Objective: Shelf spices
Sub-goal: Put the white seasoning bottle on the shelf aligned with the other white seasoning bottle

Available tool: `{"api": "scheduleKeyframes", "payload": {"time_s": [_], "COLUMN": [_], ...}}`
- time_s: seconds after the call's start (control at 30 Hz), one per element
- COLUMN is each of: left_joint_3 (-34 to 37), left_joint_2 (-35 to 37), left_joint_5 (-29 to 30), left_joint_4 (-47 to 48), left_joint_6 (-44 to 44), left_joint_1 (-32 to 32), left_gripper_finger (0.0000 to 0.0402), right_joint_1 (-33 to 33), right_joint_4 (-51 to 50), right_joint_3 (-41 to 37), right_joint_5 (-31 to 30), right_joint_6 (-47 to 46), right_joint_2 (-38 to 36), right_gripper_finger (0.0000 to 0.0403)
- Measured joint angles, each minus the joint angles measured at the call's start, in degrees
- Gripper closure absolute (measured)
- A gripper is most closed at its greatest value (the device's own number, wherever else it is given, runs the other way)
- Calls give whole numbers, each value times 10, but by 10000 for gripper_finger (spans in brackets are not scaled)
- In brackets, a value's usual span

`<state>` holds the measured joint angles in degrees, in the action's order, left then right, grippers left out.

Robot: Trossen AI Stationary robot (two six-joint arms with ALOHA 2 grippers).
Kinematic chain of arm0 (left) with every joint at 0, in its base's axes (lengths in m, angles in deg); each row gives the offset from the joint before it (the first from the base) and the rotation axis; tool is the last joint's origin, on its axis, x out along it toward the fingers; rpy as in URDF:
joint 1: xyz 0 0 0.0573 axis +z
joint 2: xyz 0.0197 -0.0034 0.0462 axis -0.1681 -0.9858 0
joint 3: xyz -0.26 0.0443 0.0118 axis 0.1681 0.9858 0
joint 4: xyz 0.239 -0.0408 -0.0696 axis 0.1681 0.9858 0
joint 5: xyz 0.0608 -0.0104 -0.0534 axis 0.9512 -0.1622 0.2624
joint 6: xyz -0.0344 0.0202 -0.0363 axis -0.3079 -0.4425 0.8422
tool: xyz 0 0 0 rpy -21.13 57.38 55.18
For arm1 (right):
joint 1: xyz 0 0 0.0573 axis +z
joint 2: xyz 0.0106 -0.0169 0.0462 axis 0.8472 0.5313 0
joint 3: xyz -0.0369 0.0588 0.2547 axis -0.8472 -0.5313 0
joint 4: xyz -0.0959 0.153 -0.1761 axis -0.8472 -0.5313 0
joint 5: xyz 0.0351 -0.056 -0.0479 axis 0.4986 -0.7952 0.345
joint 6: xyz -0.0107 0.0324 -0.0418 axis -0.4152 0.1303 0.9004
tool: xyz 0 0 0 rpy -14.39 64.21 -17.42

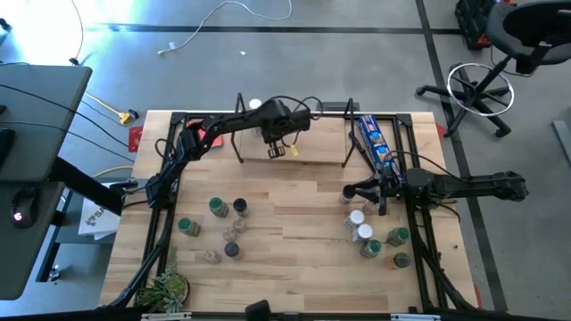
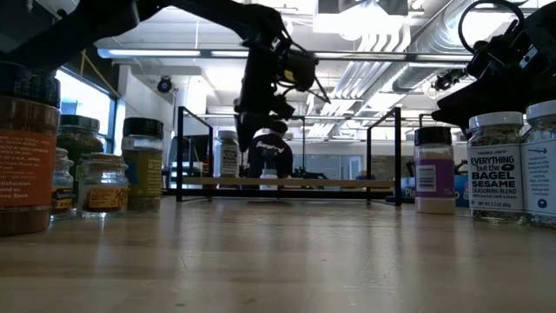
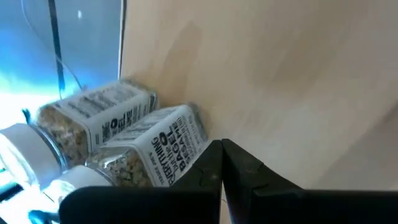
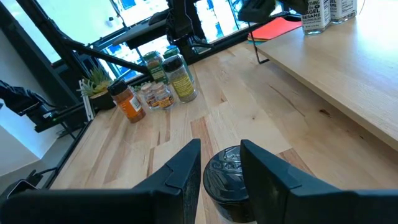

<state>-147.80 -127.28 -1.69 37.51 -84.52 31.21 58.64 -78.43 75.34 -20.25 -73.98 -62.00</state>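
Observation:
The shelf (image 1: 308,147), a light board in a black wire frame, stands at the table's far middle. My left gripper (image 3: 222,158) is shut and hovers over its board (image 3: 298,81), beside two white-lidded bagel-seasoning jars (image 3: 99,121) (image 3: 158,146) standing there. My right gripper (image 4: 221,162) is open on the table's right side (image 1: 351,192), one finger on either side of a black-lidded jar (image 4: 227,180) that stands upright on the table (image 2: 432,169). I cannot tell whether the fingers touch it. More jars stand in a left group (image 1: 219,207) and a right group (image 1: 361,232).
A long blue packet (image 1: 375,143) lies right of the shelf. A red card (image 1: 134,138) sits at the far left corner, and a small plant (image 1: 165,287) at the near left. Bare wood lies between the two jar groups. Black frame rails run along both table sides.

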Motion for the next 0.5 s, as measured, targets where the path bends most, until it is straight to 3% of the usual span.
{"api": "scheduleKeyframes", "payload": {"time_s": [0.27, 0.5], "left_joint_3": [3, 57], "left_joint_2": [1, 1], "left_joint_5": [56, 77], "left_joint_4": [3, 21], "left_joint_6": [117, 184], "left_joint_1": [3, 2], "left_gripper_finger": [401, 401], "right_joint_1": [0, 0], "right_joint_4": [0, 0], "right_joint_3": [0, 0], "right_joint_5": [0, 0], "right_joint_6": [0, 0], "right_joint_2": [0, 0], "right_gripper_finger": [295, 295]}}
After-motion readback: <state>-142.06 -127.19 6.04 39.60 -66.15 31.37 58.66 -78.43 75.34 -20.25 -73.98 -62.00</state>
